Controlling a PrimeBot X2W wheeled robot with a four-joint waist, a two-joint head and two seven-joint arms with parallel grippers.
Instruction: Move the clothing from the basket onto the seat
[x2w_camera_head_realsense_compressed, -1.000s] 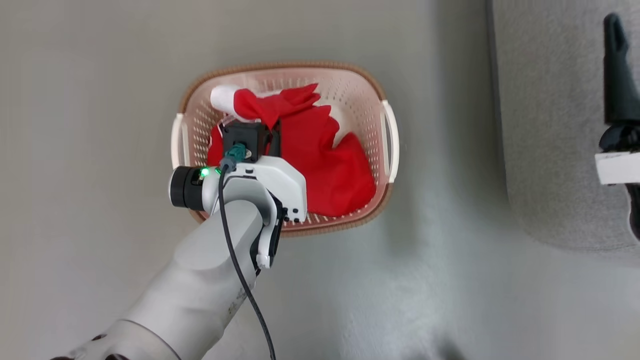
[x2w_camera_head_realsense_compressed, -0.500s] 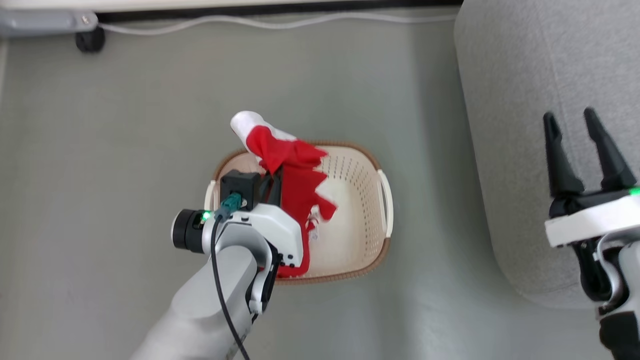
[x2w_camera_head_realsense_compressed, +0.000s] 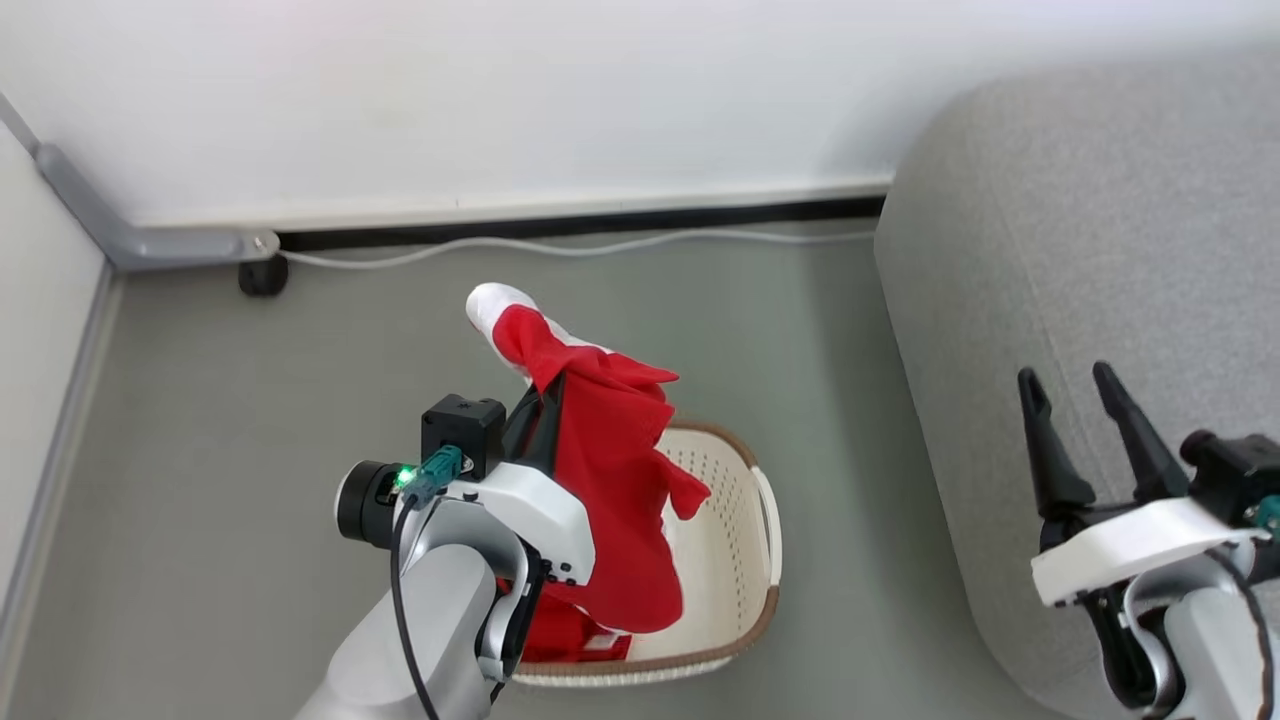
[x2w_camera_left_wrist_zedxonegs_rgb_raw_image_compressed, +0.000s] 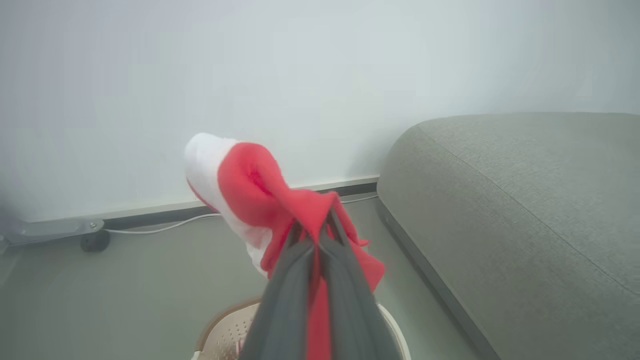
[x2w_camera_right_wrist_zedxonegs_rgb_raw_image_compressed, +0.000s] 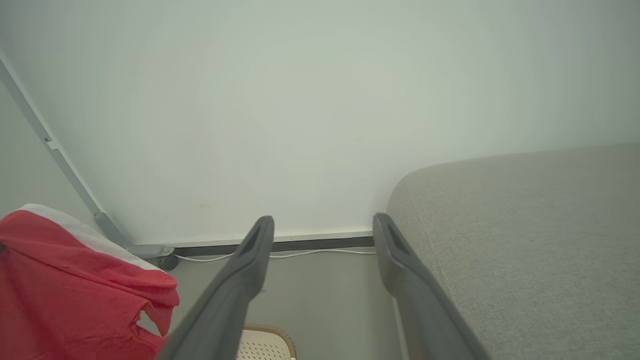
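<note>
My left gripper (x2w_camera_head_realsense_compressed: 548, 398) is shut on the red clothing (x2w_camera_head_realsense_compressed: 610, 480), held up above the basket (x2w_camera_head_realsense_compressed: 760, 560). The garment hangs down from the fingers, and its white end (x2w_camera_head_realsense_compressed: 492, 300) sticks up past them. The left wrist view has the two dark fingers (x2w_camera_left_wrist_zedxonegs_rgb_raw_image_compressed: 295, 260) pressed together with red clothing (x2w_camera_left_wrist_zedxonegs_rgb_raw_image_compressed: 255, 180) pinched between them. More red fabric (x2w_camera_head_realsense_compressed: 560, 632) lies low in the cream basket, under my left arm. The grey seat (x2w_camera_head_realsense_compressed: 1080, 280) rises at the right. My right gripper (x2w_camera_head_realsense_compressed: 1085, 400) stands open in front of it, holding nothing, its fingers spread wide (x2w_camera_right_wrist_zedxonegs_rgb_raw_image_compressed: 322, 222).
A white wall with a dark baseboard runs along the back, and a white cable (x2w_camera_head_realsense_compressed: 560, 247) lies on the floor beside it. A grey rail with a black caster (x2w_camera_head_realsense_compressed: 262, 276) sits at the back left. Grey floor (x2w_camera_head_realsense_compressed: 830, 400) separates basket and seat.
The head camera has tilted up, bringing the wall into view. My left gripper has lifted the red garment from inside the basket to well above its rim. The right gripper stays open.
</note>
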